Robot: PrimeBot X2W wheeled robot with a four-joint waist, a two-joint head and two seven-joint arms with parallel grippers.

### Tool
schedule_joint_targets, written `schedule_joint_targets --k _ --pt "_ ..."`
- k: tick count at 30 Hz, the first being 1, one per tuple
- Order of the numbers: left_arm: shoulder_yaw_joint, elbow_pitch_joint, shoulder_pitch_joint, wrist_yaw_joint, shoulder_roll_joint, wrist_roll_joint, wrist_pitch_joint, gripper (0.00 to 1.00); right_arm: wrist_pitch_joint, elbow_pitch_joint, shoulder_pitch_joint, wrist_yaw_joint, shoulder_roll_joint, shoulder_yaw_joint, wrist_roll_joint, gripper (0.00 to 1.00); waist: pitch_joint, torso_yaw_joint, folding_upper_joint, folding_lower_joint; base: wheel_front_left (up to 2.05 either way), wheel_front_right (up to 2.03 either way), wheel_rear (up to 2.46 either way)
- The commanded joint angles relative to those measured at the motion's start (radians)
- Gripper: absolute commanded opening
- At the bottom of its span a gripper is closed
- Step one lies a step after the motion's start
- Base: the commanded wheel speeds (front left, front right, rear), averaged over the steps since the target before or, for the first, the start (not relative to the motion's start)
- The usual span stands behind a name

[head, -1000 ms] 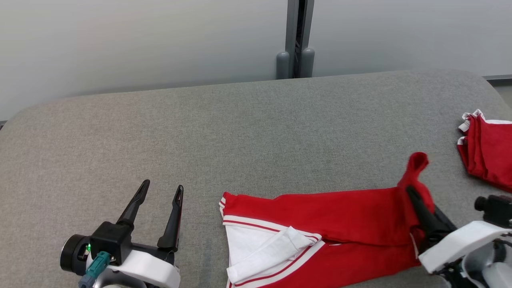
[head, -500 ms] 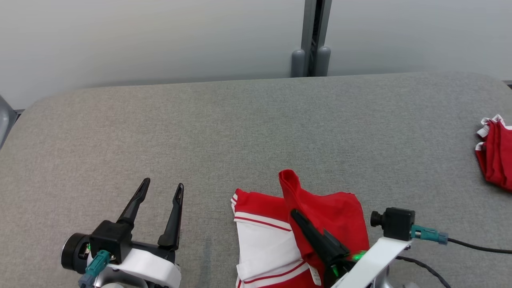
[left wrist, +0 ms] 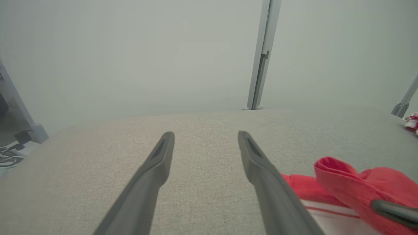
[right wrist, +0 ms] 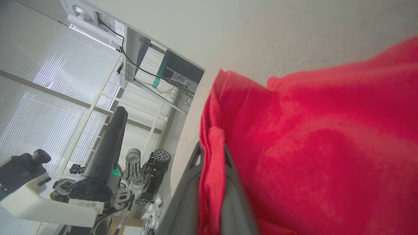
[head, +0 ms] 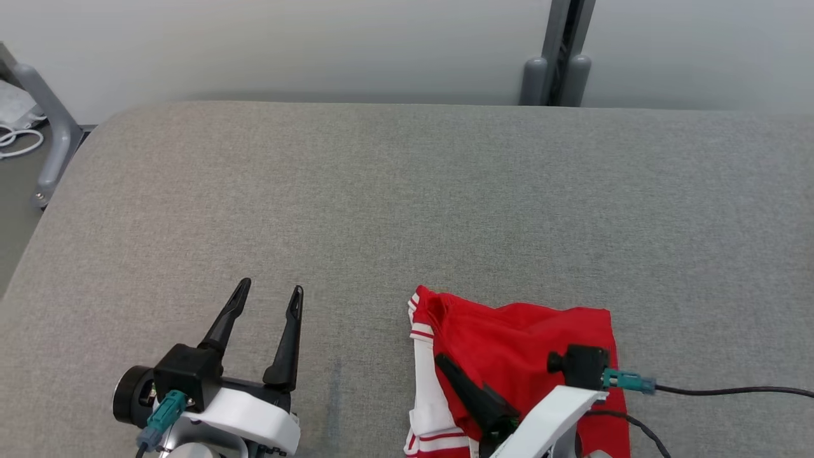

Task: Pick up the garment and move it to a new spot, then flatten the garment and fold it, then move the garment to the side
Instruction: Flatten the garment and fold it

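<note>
Red garment at near edge of desk, right grip on it.
My left end effector point(head: 271, 287): fingers spread, empty, over the grey desk point(head: 381, 191). Garment point(head: 521, 337): red, with white panel and striped trim on its left side, bunched. My right end effector point(head: 442, 362): clamped on a red fold. Left-wrist label point(right wrist: 85, 204) ends "101".

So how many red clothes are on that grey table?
2. One garment lies at the near edge, pinched by the right gripper; another red-and-white piece sits far right, mostly cut off.
</note>
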Motion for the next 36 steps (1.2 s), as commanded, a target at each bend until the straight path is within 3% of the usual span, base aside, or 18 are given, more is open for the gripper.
schedule_joint_targets --k 1,2,6,11,17,20,21,25,29,33,36 --pt "0.008 0.004 -0.017 -0.006 -0.002 0.008 -0.005 1.0 -0.011 0.028 -0.016 0.0 -0.004 0.012 0.008 0.34 0.007 0.011 -0.0001 0.0 0.0 0.0 0.0" --pt "0.011 0.007 -0.018 -0.009 -0.005 0.01 -0.005 1.0 -0.01 0.053 -0.02 0.0 -0.004 0.023 0.032 1.0 0.008 0.015 -0.0001 0.0 0.0 0.0 0.0" --pt "0.033 0.008 -0.015 -0.015 -0.014 0.019 -0.005 1.0 -0.016 0.106 -0.058 0.0 -0.004 0.068 0.086 1.0 0.009 0.022 -0.0001 0.0 0.0 0.0 0.0" --pt "0.057 0.01 0.006 -0.021 -0.016 0.033 -0.005 1.0 -0.053 0.073 -0.092 0.0 -0.004 0.111 0.123 1.0 -0.002 0.003 -0.0001 0.0 0.0 0.0 0.0" --pt "0.072 0.002 0.019 -0.029 -0.023 0.046 -0.006 1.0 -0.097 0.026 -0.129 0.0 -0.029 0.089 0.061 1.0 -0.021 -0.036 -0.0001 0.0 0.0 0.0 0.0" --pt "0.08 -0.001 0.026 -0.032 -0.028 0.053 -0.006 1.0 -0.134 0.002 -0.151 0.0 -0.088 0.053 -0.038 1.0 -0.035 -0.063 -0.0001 0.0 0.0 0.0 0.0" --pt "0.086 -0.002 0.03 -0.033 -0.032 0.057 -0.005 1.0 -0.161 -0.011 -0.162 0.0 -0.131 0.019 -0.118 1.0 -0.045 -0.08 -0.0001 0.0 0.0 0.0 0.0" --pt "0.107 -0.011 0.044 -0.029 -0.044 0.059 -0.006 1.0 -0.19 -0.021 -0.148 0.0 -0.176 -0.064 -0.203 1.0 -0.057 -0.11 -0.0001 0.0 0.0 0.0 0.0" --pt "0.144 -0.022 0.061 -0.032 -0.061 0.07 -0.006 1.0 -0.214 -0.011 -0.135 0.0 -0.233 -0.178 -0.404 1.0 -0.069 -0.144 -0.0001 0.0 0.0 0.0 0.0" --pt "0.181 -0.03 0.074 -0.042 -0.086 0.09 -0.005 1.0 -0.236 -0.042 -0.097 0.0 -0.256 -0.302 -0.618 1.0 -0.075 -0.159 -0.0001 0.0 0.0 0.0 0.0" --pt "0.212 -0.032 0.092 -0.051 -0.115 0.114 -0.006 1.0 -0.25 -0.078 -0.048 0.0 -0.219 -0.406 -0.719 1.0 -0.083 -0.166 -0.0001 0.0 0.0 0.0 0.0"
